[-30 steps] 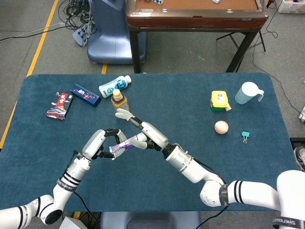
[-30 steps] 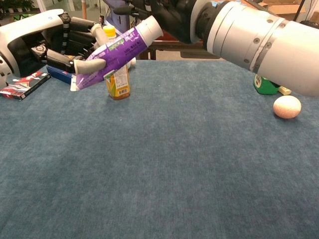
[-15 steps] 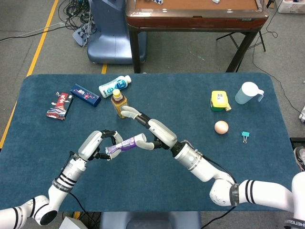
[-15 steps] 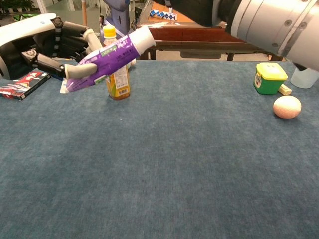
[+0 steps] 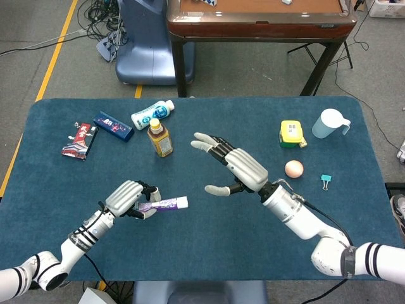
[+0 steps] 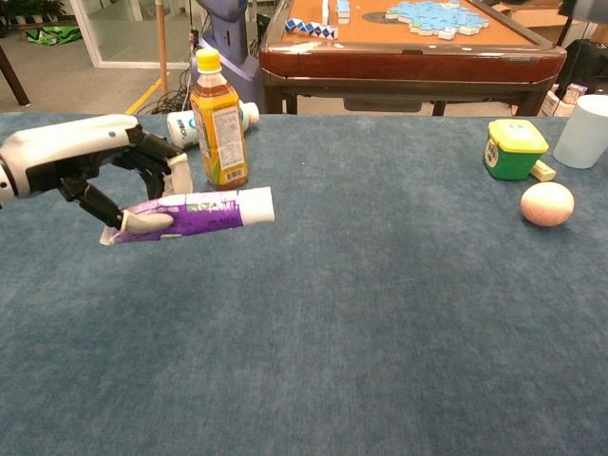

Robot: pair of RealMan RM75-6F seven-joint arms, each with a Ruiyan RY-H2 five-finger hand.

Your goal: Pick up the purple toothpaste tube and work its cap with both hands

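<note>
My left hand point(image 5: 126, 198) point(image 6: 90, 171) holds the purple toothpaste tube point(image 5: 161, 204) point(image 6: 195, 212) by its flat end, low over the table near the front left. The tube lies almost level, its white cap point(image 5: 183, 202) point(image 6: 260, 205) pointing right. My right hand point(image 5: 239, 169) hovers open with fingers spread, to the right of the cap and apart from it. The chest view does not show the right hand.
A small amber drink bottle point(image 5: 159, 137) point(image 6: 218, 119) stands behind the tube, a white bottle point(image 5: 152, 114) lies beyond it. Flat packets point(image 5: 80, 139) sit far left. A green-yellow tub point(image 5: 291, 133), an egg point(image 5: 293, 168), a clear jug point(image 5: 329, 123) and a binder clip point(image 5: 326, 182) lie at the right.
My right hand pulled back from the cap to the right, still wide open. My left hand lowered the tube toward the table and levelled it.
</note>
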